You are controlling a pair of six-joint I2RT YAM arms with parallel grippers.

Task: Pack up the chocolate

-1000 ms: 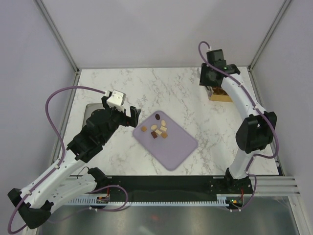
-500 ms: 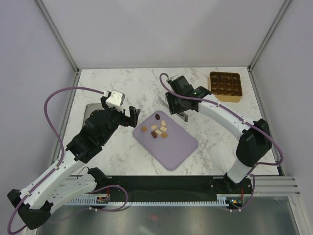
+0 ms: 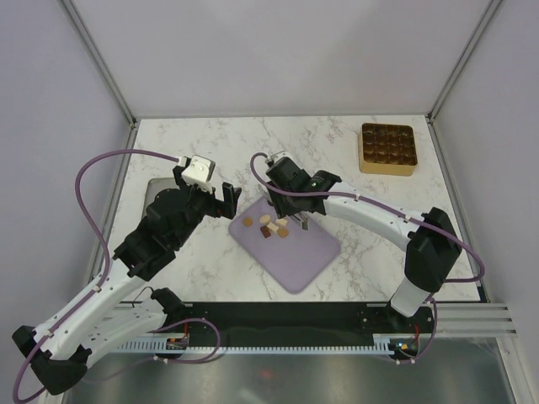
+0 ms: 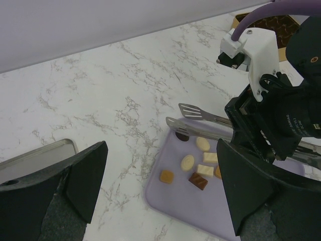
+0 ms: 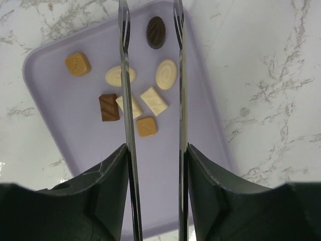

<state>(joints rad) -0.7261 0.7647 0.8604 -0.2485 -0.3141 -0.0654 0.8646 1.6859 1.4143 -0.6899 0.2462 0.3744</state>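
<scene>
Chocolate (image 5: pixel 159 101): two pieces partly hidden behind right hand's (image 4: pixel 176 114) spread blades.

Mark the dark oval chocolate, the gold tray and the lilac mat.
dark oval chocolate (image 5: pixel 156 32), right wrist view, its top face
gold tray (image 3: pixel 387 170), top external view, its near wall
lilac mat (image 3: pixel 301 252), top external view, its bare near part
</scene>
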